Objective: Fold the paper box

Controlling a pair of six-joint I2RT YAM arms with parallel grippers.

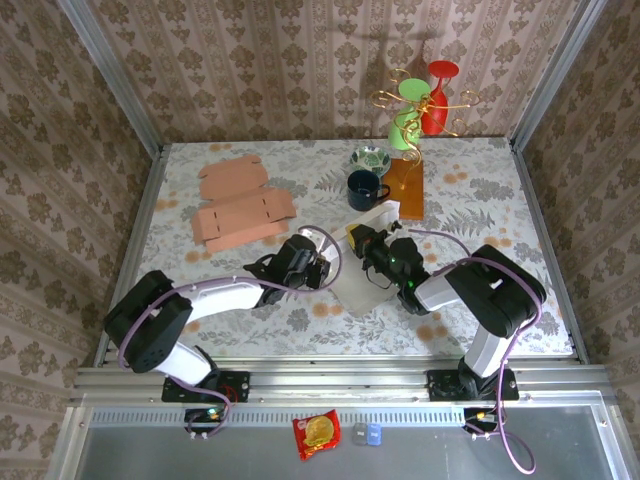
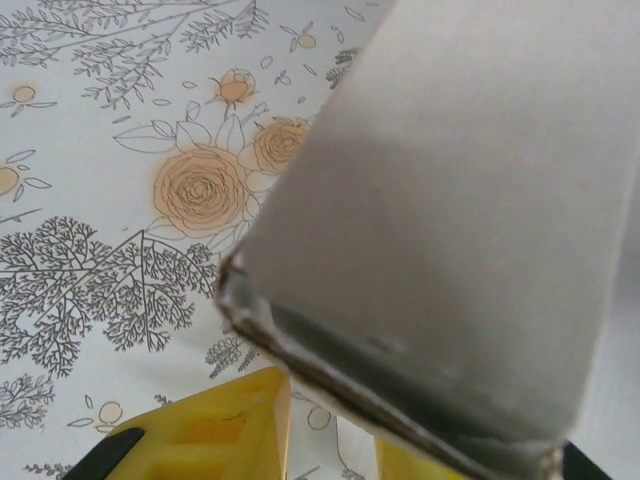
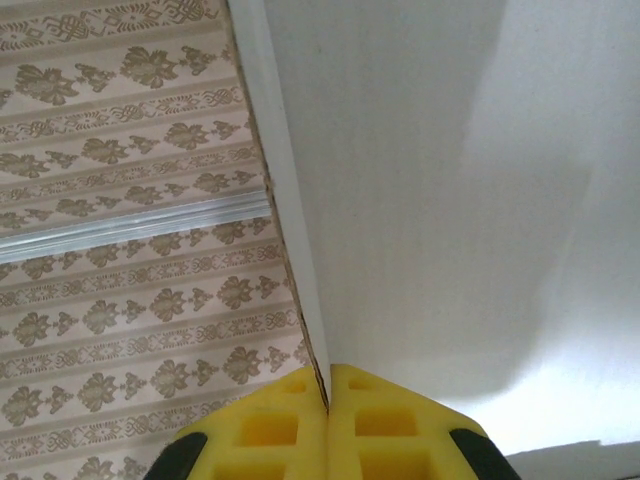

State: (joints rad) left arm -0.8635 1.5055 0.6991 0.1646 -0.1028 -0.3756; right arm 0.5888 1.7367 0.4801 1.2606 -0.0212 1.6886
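both arms reach in from the bottom of the overhead view and meet at mid-frame. the left arm lies low, running from lower left toward the centre, with my left hand (image 1: 318,264) against the left side of the white box (image 1: 352,288). the right arm bends back from lower right, and my right hand (image 1: 362,244) is on the upper part of the box.

from the right wrist, the right hand (image 3: 328,420) has its yellow fingers (image 3: 265,430) pressed together on a thin raised panel of the white box (image 3: 450,200), whose edge runs straight up from between them.

from the left wrist, the left hand (image 2: 335,452) has both yellow fingers below a folded lower edge of the white box (image 2: 450,200), with a gap between them. that edge hides the tips, so i cannot tell whether they pinch it. the panel tilts up over the flowered desk (image 2: 100,150).

overhead, the box sits in the middle of the desk (image 1: 480,200), its long axis slanting from lower left to upper right.

i count one white box and one flat pink one in the upper left, its upper and lower parts joined. above the box are one dark mug (image 1: 365,189), one bowl (image 1: 370,158) and one orange board (image 1: 406,186).
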